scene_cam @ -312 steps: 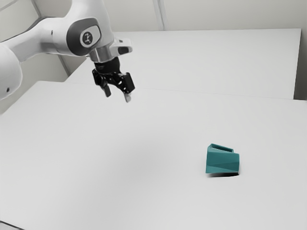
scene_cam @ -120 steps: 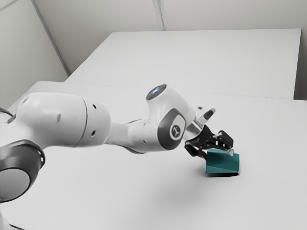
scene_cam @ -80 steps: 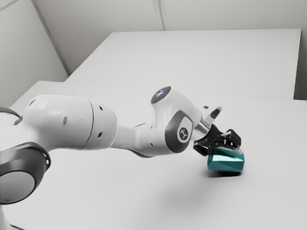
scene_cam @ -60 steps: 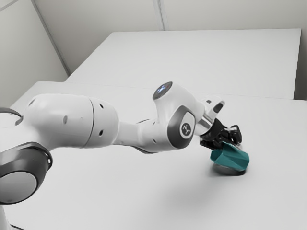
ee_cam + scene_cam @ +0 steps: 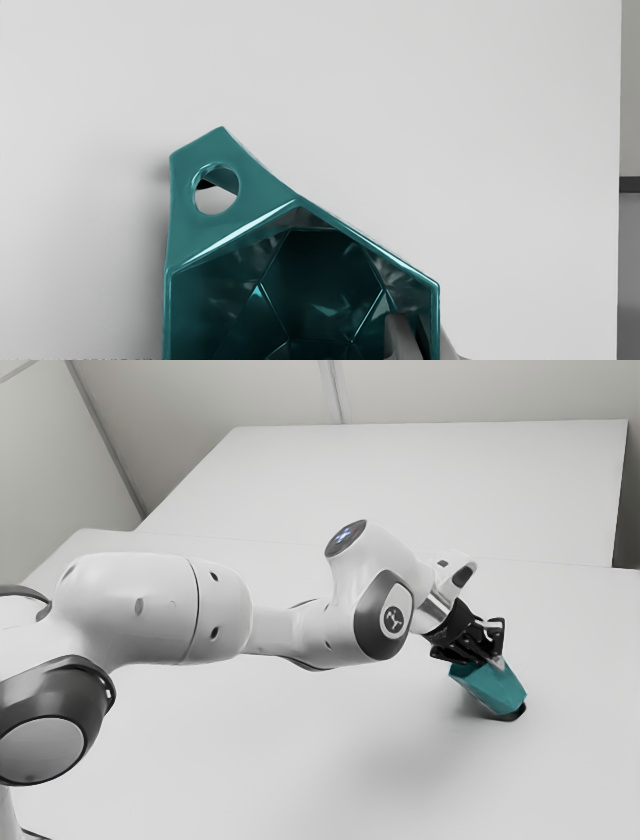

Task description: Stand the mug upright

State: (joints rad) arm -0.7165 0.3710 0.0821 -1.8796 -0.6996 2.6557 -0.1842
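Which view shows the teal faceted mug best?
Wrist view: the mug faces the camera mouth-on, inside and holed handle plain, though the picture's edge crops it. Exterior view: its outer side, tilted.

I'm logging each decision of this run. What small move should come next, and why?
Probably turn the mug slightly more toward vertical: it leans, base low near the table, mouth toward the gripper. The fingers pinch its wall, one inside and one outside, so the hold should likely carry it.
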